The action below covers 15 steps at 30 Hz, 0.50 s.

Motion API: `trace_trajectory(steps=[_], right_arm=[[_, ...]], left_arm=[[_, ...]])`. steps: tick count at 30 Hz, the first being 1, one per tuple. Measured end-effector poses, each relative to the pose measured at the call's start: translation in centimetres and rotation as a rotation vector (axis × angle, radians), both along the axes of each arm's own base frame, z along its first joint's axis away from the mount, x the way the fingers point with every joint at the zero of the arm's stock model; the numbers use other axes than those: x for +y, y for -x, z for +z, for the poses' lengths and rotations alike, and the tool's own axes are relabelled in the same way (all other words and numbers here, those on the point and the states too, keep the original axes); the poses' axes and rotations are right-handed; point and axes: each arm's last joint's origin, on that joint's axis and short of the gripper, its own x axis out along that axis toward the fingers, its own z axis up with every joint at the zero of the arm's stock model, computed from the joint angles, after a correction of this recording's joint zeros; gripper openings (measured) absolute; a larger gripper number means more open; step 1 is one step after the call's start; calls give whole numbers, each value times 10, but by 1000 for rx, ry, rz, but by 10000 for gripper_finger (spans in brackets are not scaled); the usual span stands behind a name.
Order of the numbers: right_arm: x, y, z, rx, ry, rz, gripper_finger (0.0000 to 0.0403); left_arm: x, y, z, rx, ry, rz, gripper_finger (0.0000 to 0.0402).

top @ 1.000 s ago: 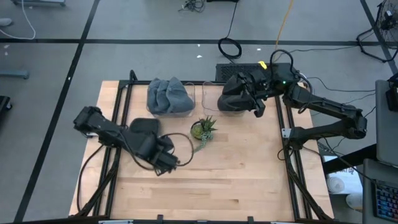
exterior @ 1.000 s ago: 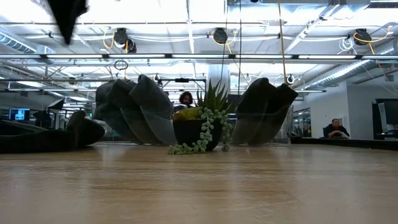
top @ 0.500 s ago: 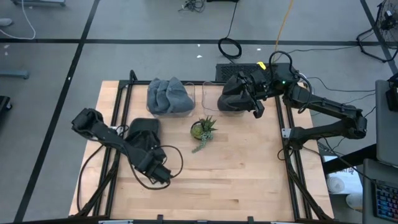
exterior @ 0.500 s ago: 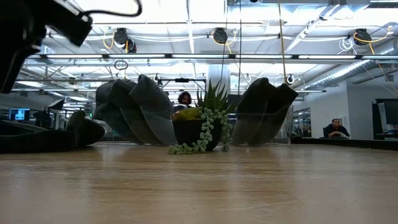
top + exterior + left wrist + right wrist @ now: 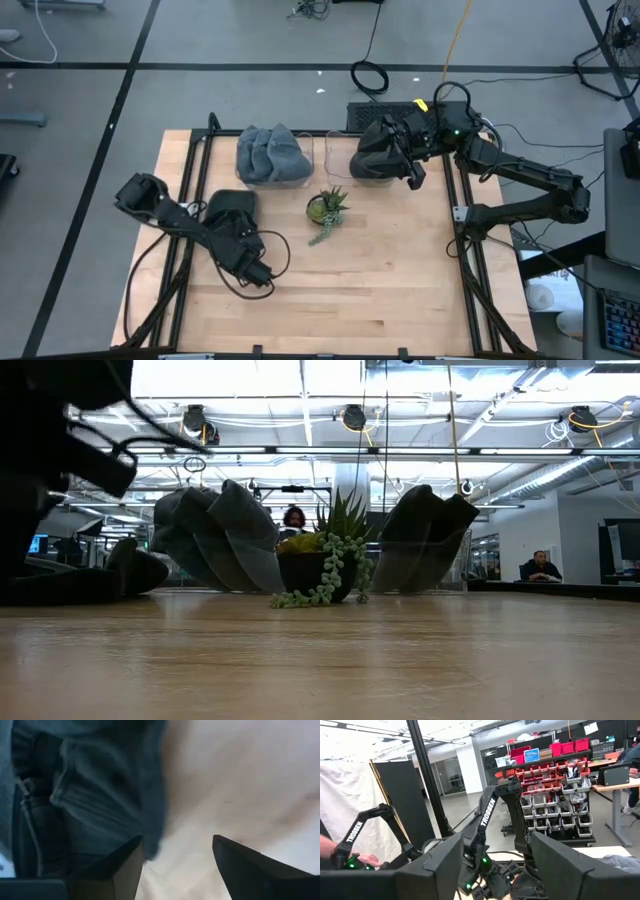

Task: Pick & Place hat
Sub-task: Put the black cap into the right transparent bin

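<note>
A pale wooden table (image 5: 350,290) on a black frame is shown from above, standing on a grey floor crossed by dark tape lines and loose cables; in the low view an open hall with ceiling lamps and two seated people is seen beyond the far edge.

At the left, the left arm is laid low across the table, and the left gripper (image 5: 258,273) is held close over the wood, near the front-left part of the table. Its two fingers (image 5: 125,870) are seen spread apart in the left wrist view, with bare wood between them and nothing gripped. A dark hat (image 5: 231,209) is lying flat on the table just behind that gripper, beside the arm; its dark folded fabric (image 5: 90,795) is seen just beyond the left fingertip, and contact cannot be told.

Farther back, a grey hat (image 5: 270,153) is resting in a clear container (image 5: 306,160) near the far edge. In the middle of the table a small potted succulent (image 5: 327,208) is standing, with a trailing strand hanging toward the near side.

At the far right, a second dark hat (image 5: 375,158) is sitting in another clear container (image 5: 336,150). The right gripper (image 5: 412,172) is held high above this hat; its fingers (image 5: 435,870) are seen parted in the right wrist view, but whether fabric is pinched between them cannot be told.
</note>
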Motion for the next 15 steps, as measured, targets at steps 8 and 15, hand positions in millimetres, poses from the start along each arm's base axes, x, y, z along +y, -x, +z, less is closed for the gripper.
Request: trace_trajectory(steps=[8,15], right_arm=[[0,0,1,-7,3,0,222],[0,0,2,-9,-29,5,222]], left_arm=[[14,9,-22,33,29,14,218],[12,7,-25,20,105,-35,134]])
